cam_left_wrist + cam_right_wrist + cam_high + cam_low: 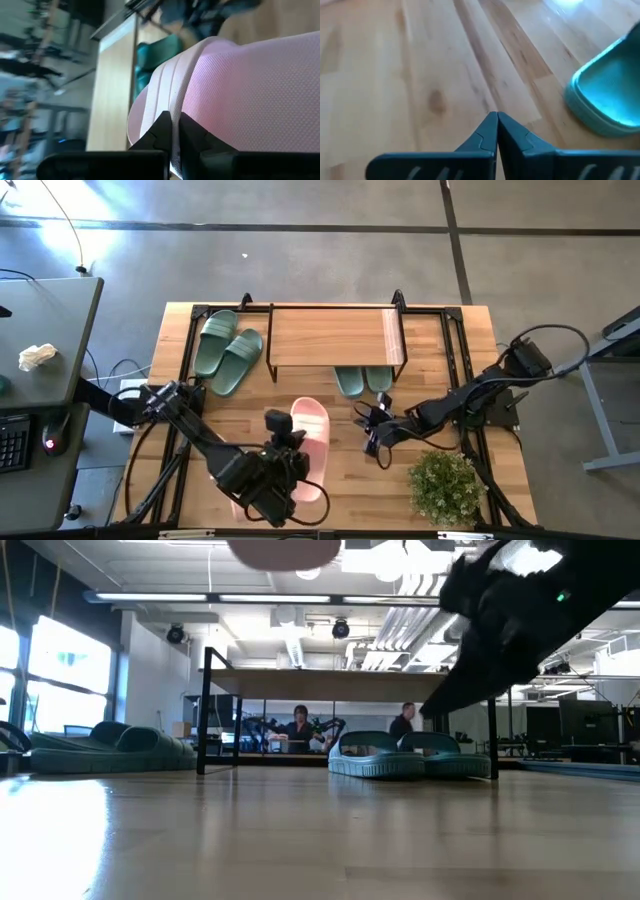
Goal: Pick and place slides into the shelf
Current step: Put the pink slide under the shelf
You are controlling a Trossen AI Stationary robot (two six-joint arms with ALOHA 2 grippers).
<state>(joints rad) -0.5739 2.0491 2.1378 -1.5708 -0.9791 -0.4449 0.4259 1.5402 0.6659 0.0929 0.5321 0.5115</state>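
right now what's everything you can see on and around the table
green slides by the shelf's left end: two, sage green, side by side on the table
green slides under the shelf: two, sage green, heels sticking out at its right part
pink slides: at least one, pale pink, at the table's front middle, lifted off the wood
shelf: one, light wood top on black frame, back middle of the table
plant: one, green, front right corner
table: one, light wood
side desk: one, grey, left of the table, with a crumpled white thing on it
people: two, far back in the room
left claw: shut on the pink slide's edge
right claw: shut, empty, low over bare wood near a green slide
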